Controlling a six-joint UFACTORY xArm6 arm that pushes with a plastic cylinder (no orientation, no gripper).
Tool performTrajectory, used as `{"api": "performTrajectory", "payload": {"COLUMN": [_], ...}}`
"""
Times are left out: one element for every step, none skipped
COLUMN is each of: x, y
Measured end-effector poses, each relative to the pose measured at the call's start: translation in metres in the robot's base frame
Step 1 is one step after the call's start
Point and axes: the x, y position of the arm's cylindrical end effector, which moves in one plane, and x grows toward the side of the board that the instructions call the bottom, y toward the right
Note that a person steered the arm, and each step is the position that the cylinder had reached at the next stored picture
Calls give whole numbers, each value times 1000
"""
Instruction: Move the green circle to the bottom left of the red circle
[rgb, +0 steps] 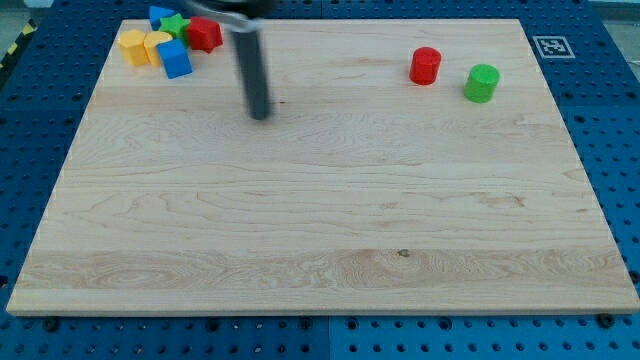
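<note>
My tip (260, 113), a bare rod without jaws, stood well left of green circle (481, 83), which sat lower right of red circle (425, 66).

Obstacles: block cluster at top left corner of board (320, 250): yellow blocks (142, 46), blue blocks (173, 58), green star (176, 24), red block (205, 34).
Near top right corner: red circle (425, 66), green circle (481, 83), narrow gap between.
Centre, bottom edge, both bottom corners: open passage.
</note>
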Motion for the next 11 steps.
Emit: {"api": "performTrajectory", "payload": {"x": [1,1,0,-21,-35,-39,-43,-53,-68,-74,-64], "y": [130,263,344,358,343,307,266,225,186,157,144]}}
